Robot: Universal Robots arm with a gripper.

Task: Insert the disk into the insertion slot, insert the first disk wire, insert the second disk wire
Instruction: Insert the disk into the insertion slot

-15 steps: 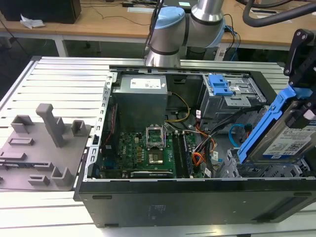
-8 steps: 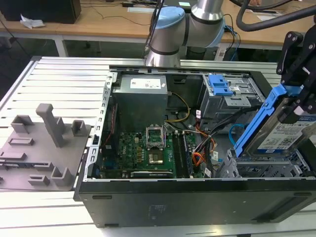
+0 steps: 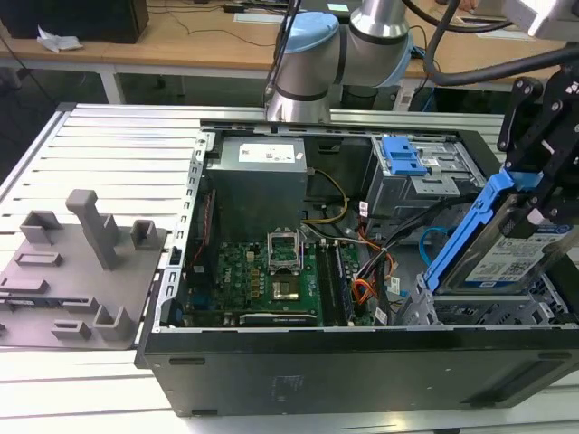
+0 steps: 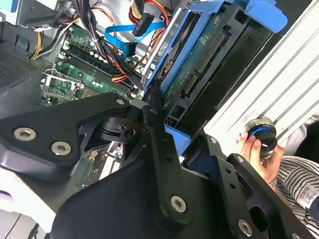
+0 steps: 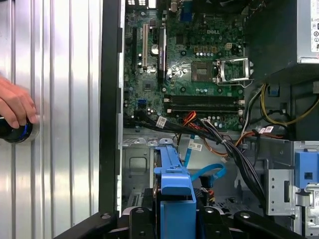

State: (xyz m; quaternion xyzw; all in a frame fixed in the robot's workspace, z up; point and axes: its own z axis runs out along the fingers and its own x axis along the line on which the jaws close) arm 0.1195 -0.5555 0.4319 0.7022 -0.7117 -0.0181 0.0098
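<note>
Your gripper is clamped on the disk and holds it tilted, with its low end at the insertion slot, at the exterior view's right inside the computer case. The second disk wire loops just left of the disk.

A tilted silver hard drive in a bright blue plastic frame blocks the top of the silver perforated sheet-metal drive cage. Beside it, a looping light-blue flat cable and a black-and-orange wire bundle crowd the gap. Room lies open over the green motherboard.
</note>
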